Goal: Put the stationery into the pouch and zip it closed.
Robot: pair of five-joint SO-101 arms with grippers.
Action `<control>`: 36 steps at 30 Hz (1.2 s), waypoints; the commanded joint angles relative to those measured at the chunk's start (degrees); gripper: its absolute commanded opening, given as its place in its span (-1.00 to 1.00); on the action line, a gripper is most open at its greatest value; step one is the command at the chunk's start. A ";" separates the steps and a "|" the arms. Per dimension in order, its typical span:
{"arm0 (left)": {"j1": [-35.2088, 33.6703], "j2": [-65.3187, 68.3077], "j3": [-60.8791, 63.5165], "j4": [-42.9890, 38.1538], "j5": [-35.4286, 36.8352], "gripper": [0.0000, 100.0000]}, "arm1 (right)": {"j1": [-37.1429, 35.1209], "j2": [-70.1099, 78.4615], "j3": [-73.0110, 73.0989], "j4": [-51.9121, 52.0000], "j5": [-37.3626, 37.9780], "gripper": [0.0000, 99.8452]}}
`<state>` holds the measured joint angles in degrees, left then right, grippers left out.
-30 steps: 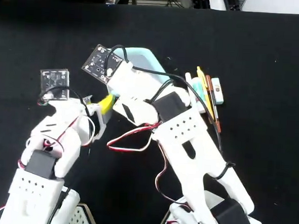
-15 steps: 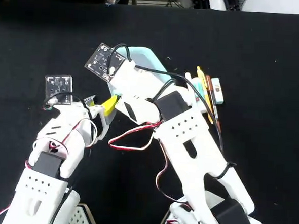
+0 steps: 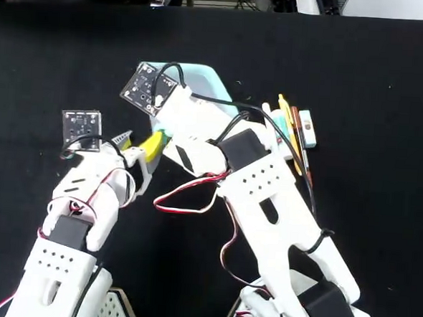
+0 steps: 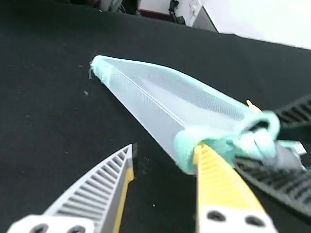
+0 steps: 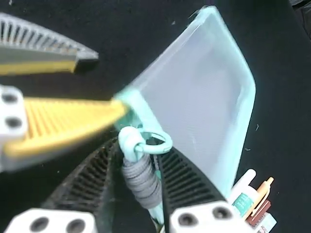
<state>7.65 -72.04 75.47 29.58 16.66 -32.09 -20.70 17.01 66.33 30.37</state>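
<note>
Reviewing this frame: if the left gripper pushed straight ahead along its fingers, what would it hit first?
The translucent mint-green pouch: the left gripper is open, and its yellow finger touches the pouch's zipper end. Its grey finger looks to face bare black cloth, though depth is unclear.

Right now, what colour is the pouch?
Pale mint-teal, translucent pouch; shows best in the left wrist view.

The pale teal mesh pouch (image 3: 202,79) is held up at one end by the right gripper over the black worktop (image 3: 380,212). The stationery (image 3: 298,131), pens and small bits, sits bunched just beside it.
</note>
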 commanded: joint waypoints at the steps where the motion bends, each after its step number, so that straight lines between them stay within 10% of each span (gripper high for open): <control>1: -1.10 -0.44 -0.75 -1.32 -0.44 -0.80 | -2.11 -0.22 -2.95 0.62 0.62 -0.98; 10: -1.01 -1.05 -3.03 2.02 -0.53 -0.94 | -4.04 -0.22 -5.76 4.84 0.18 -0.98; 21: -1.63 -0.79 -29.32 26.81 -3.34 -0.94 | -4.04 -14.29 -9.19 11.43 0.62 -0.98; 36: -2.68 -0.53 -28.26 24.09 -11.34 -0.94 | -3.87 -17.54 0.48 2.37 0.62 -0.98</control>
<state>5.89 -72.48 46.99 56.75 5.85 -35.52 -37.85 17.27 70.73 30.46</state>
